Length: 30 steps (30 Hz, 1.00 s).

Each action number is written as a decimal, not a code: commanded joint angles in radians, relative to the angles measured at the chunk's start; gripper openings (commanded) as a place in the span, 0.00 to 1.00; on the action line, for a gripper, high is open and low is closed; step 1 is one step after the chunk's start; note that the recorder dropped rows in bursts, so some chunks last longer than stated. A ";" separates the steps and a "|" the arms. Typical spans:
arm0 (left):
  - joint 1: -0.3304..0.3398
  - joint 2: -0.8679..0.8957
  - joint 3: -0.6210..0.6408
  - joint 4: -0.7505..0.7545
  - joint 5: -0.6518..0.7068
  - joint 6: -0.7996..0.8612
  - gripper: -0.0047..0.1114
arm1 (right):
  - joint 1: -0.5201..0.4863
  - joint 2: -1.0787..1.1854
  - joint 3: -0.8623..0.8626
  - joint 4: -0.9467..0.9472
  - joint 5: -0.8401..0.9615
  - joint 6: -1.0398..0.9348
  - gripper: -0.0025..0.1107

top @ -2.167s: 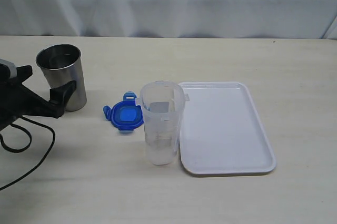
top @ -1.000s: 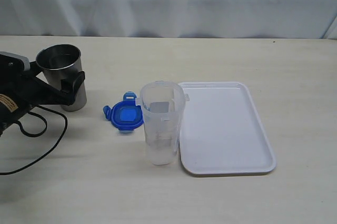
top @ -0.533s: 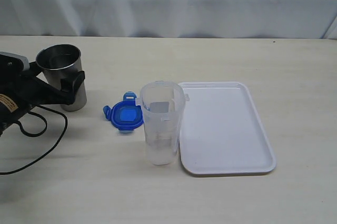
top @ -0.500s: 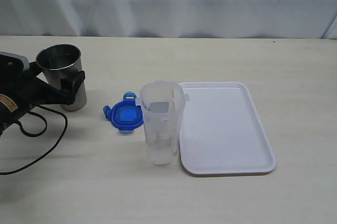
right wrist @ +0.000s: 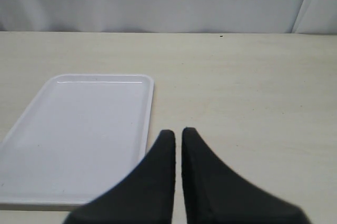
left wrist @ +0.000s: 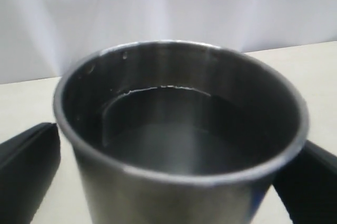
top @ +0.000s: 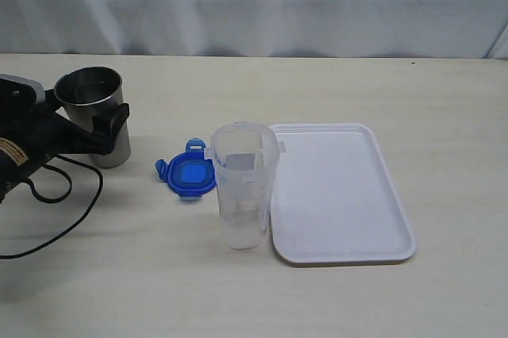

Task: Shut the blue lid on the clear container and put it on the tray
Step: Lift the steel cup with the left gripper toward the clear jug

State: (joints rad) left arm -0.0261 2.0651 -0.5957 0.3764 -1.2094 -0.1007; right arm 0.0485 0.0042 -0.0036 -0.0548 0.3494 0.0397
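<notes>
The place looks like a robot lab test station, not a home: a pale table (top: 444, 100) backed by a white cloth screen (top: 254, 5), with a black robot arm (top: 36, 136) trailing a loose cable (top: 67, 223) at the left.

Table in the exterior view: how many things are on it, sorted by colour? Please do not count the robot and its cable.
Blue: 1, the blue lid
Clear: 1, the clear container
White: 1, the tray
Silver metal: 1, the steel cup
Total: 4
</notes>
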 commanded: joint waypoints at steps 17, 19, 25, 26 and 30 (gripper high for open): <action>0.000 0.002 -0.050 0.030 0.056 -0.008 0.94 | -0.003 -0.004 0.004 -0.001 -0.004 0.000 0.06; 0.000 0.002 -0.050 0.030 0.069 -0.008 0.94 | -0.003 -0.004 0.004 -0.001 -0.004 0.000 0.06; 0.000 0.002 -0.050 0.031 0.079 -0.008 0.94 | -0.003 -0.004 0.004 -0.001 -0.004 0.000 0.06; 0.000 0.007 -0.050 0.031 0.082 -0.008 0.94 | -0.003 -0.004 0.004 -0.001 -0.004 0.000 0.06; 0.000 0.045 -0.059 0.031 0.053 -0.008 0.94 | -0.003 -0.004 0.004 -0.001 -0.004 0.000 0.06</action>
State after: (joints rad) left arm -0.0261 2.0833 -0.6453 0.4077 -1.1354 -0.1027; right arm 0.0485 0.0042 -0.0036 -0.0548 0.3494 0.0397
